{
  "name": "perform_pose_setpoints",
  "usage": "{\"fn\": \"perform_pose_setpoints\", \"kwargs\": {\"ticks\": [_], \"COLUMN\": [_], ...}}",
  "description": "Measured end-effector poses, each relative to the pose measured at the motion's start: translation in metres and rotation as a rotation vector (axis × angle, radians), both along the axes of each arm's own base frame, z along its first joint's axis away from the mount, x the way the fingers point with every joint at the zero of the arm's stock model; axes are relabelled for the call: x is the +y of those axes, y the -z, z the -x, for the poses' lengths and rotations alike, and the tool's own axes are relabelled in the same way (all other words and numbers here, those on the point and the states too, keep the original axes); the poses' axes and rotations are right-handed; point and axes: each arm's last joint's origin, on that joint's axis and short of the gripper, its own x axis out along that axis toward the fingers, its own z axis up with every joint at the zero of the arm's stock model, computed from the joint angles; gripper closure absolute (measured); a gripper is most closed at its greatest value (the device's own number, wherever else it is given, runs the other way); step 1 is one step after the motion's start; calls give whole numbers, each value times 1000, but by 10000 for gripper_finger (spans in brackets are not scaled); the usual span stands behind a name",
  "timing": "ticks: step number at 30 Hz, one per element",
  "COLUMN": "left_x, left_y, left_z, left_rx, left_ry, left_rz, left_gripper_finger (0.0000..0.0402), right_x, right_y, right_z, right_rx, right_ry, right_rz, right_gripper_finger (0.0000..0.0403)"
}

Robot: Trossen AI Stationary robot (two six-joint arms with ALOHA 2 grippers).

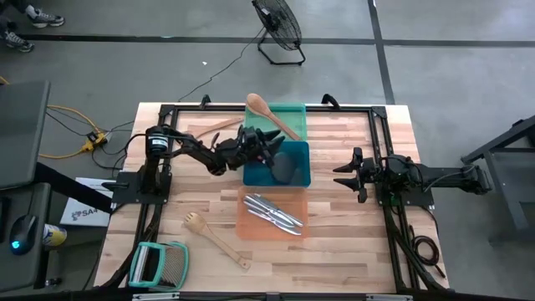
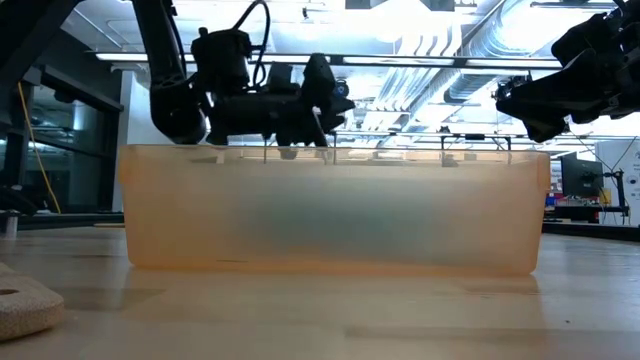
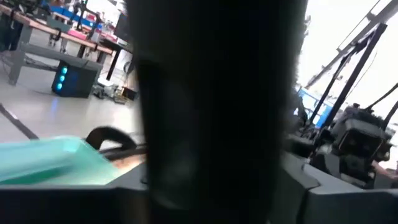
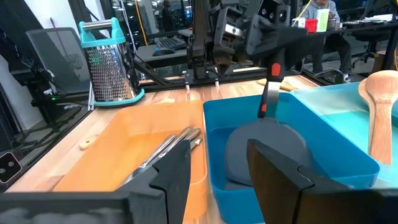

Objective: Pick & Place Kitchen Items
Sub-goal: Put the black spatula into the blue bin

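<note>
A black spatula [image 1: 288, 170] lies with its blade [image 4: 267, 149] on the floor of the blue tray [image 1: 301, 177]. Its handle [image 4: 271, 93], marked red, rises steeply up to my left gripper [image 1: 269, 146], which hangs over the tray's far left corner. The left wrist view is filled by a dark shape close to the camera. A wooden spoon [image 1: 272, 113] rests across the green tray [image 1: 292, 113]. Silver knives lie in the orange tray [image 1: 251, 226]. My right gripper [image 1: 347, 173] waits open at the table's right.
A wooden fork [image 1: 216, 238] lies on the table near the orange tray, and another wooden utensil [image 1: 213, 125] lies beyond my left arm. A teal-framed grater [image 1: 159, 263] stands at the near left corner. The three trays sit one behind another in the table's middle.
</note>
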Motion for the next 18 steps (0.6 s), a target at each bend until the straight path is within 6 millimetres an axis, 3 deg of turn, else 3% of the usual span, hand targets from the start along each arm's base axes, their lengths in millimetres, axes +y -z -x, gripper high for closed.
{"fn": "perform_pose_setpoints", "kwargs": {"ticks": [9, 18], "left_x": [-2, -4], "left_y": [7, 23], "left_z": [9, 28], "left_rx": [-22, 21], "left_ry": [11, -21], "left_rz": [42, 62], "left_gripper_finger": [145, 137], "right_x": [0, 0], "right_y": [0, 0], "right_z": [0, 0], "right_rx": [0, 0], "right_ry": [0, 0], "right_rz": [0, 0], "right_gripper_finger": [254, 254]}}
